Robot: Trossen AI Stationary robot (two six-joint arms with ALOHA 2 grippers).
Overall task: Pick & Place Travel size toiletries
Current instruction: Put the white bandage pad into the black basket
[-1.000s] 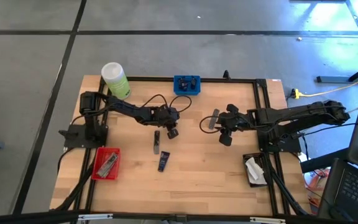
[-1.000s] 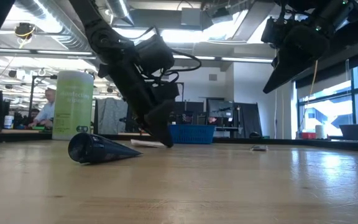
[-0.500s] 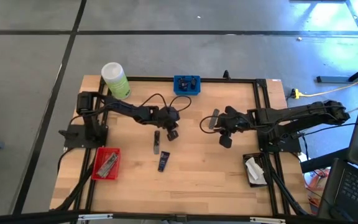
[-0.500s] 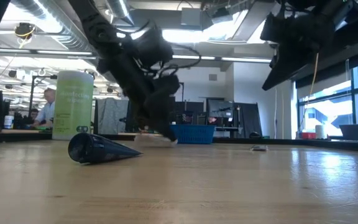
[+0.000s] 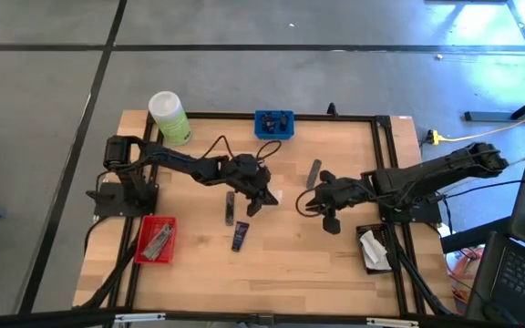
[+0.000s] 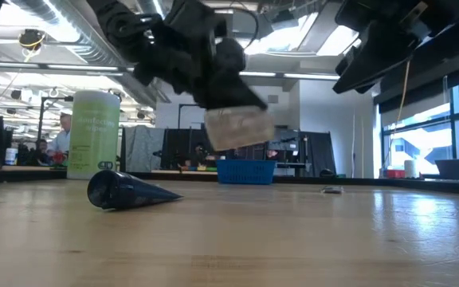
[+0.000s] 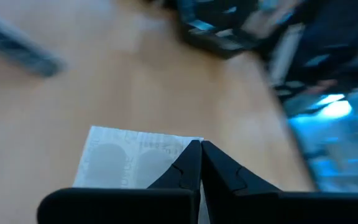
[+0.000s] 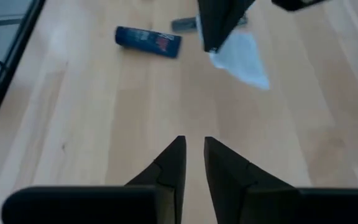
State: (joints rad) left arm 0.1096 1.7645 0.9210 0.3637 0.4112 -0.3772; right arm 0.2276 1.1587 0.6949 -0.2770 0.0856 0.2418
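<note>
— What do you have on the left side of the table?

— I see the light-green bottle [image 5: 169, 117] standing at the far left corner, and the red tray [image 5: 157, 240] near the front left edge with some greyish items in it (I can't tell which). The left arm reaches from its base toward the middle of the table.

— And the left gripper?

— The left gripper [image 5: 261, 197] hangs above the wood near the centre, pinched tight on a white packet [image 6: 238, 127]. In the low view the packet is lifted clear of the table, dangling below the fingers; in the left wrist view the fingertips [image 7: 199, 163] meet over the packet's edge.

— What lies on the table around it?

— Just beside the gripper, to its left in the high view, I see a slim grey tube [image 5: 230, 208], and nearer the front a dark navy tube [image 5: 240, 238]. At the far edge sits the blue tray [image 5: 273, 124]. A second grey tube [image 5: 313, 172] lies right of centre. In the low view a small dark cone [image 6: 124, 190] lies on its side.

— The right side?

— The right gripper [image 5: 324, 202] hovers right of centre, off the table, holding nothing; its fingers [image 8: 171, 160] stand narrowly apart, with only a slim gap. The black tray [image 5: 372, 248] by the right arm's base holds white sachets.
</note>
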